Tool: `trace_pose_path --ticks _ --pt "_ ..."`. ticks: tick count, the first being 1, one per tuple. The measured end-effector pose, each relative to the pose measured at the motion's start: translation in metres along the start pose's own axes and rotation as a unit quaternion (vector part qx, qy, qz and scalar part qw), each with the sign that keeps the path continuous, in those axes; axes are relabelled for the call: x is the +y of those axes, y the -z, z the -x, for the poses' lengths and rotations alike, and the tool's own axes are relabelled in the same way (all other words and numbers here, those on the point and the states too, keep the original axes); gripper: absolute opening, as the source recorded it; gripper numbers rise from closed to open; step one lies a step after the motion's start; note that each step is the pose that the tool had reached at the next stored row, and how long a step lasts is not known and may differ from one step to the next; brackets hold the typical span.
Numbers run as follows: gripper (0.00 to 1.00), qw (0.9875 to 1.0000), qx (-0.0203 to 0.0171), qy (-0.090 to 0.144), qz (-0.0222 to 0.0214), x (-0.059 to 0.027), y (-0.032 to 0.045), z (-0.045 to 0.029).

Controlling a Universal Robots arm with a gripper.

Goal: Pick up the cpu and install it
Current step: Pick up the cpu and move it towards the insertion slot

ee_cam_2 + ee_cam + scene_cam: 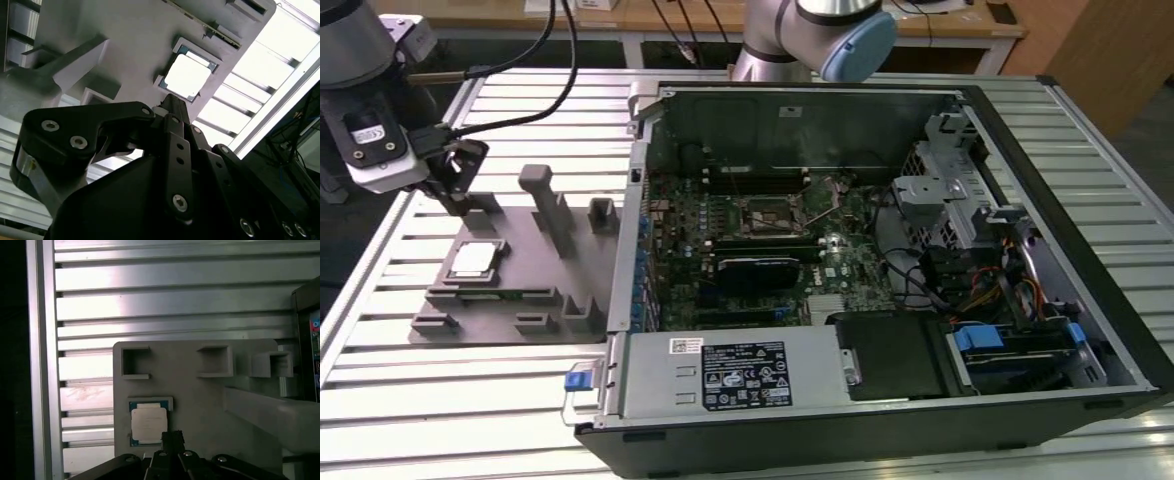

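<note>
Pincer (458, 185) first: your fingertips look pressed together with nothing between them, so you're carrying nothing right now. It hangs over the far side of the grey fixture plate, at the exterior view's left.

Biggest stuff down:

- the slatted metal tabletop (454, 400) carries everything.
- the open computer case (1014, 130) takes up the exterior view's right, lying on its side with the motherboard facing up.
- the grey fixture plate (520, 250) sits just beside the case, on the exterior view's left, with a few upright posts and little pockets on it.
- the black socket frame (767, 212) is around the middle of the motherboard, well apart from the plate. It looks empty to me, so I'd call the install not yet done.
- the cpu (474, 260) lies flat in its pocket on the fixture plate, shiny side up, untouched.

The bit that matters: in the exterior view the cpu lies nearer the camera than the pincer, almost in line with it and just a hair to the exterior view's right. In both wrist views the pincer tip (172, 437) sits close beside one edge of the cpu (148, 422), off to the side and not centred over it, and I'd say clear of it, not touching. The chip is square, so there's no long axis to worry about, just its edges running square with the pocket.
</note>
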State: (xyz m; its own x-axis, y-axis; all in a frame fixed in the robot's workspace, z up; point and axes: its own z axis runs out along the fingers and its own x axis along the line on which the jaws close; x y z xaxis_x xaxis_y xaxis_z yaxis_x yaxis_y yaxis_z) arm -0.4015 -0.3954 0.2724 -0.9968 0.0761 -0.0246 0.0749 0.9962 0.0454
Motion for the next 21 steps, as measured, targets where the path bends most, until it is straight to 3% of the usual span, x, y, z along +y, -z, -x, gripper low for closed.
trace_pose_path --ticks 12,21 --pt "0.11 1.0000 -0.0001 0.000 0.0001 -0.0097 -0.0199 -0.0056" --pt "0.11 1.0000 0.0000 0.000 0.0000 -0.0116 -0.0351 -0.0127"
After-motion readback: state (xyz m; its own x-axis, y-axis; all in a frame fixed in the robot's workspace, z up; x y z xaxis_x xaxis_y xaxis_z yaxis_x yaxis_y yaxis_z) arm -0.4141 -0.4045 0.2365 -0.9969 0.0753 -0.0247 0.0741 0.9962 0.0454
